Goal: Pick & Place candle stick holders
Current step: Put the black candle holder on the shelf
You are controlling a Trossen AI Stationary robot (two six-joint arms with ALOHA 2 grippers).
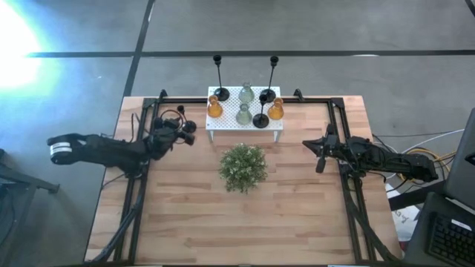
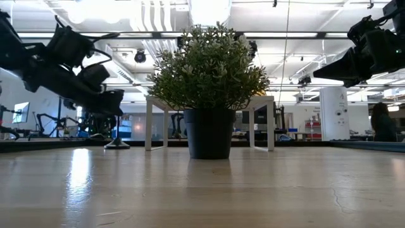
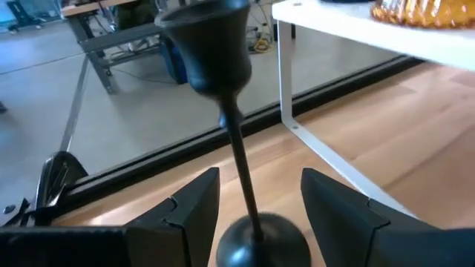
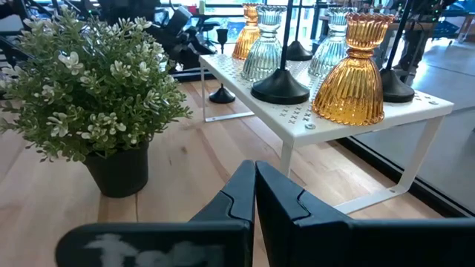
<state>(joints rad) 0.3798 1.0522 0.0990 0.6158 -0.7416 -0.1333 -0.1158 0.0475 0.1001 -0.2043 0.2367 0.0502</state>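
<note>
A black candle stick holder [image 3: 239, 148], a cup on a thin stem with a round base, stands on its base on the table just left of the white perforated stand [image 1: 245, 127]; it also shows as the black holder [image 4: 221, 93]. My left gripper [image 3: 260, 204] is open, one finger on each side of the stem, clear of it. On the stand are amber [image 4: 355, 70], clear [image 4: 266, 52] and black [image 4: 280, 87] holders. My right gripper [image 4: 254, 185] hangs shut over the table's right side, away from them.
A bushy green plant in a dark pot [image 1: 243, 167] stands mid-table in front of the stand. Black frame rails [image 1: 137, 185] run along the table's left and right sides. Bare wood lies in front of the plant [image 1: 245, 230].
</note>
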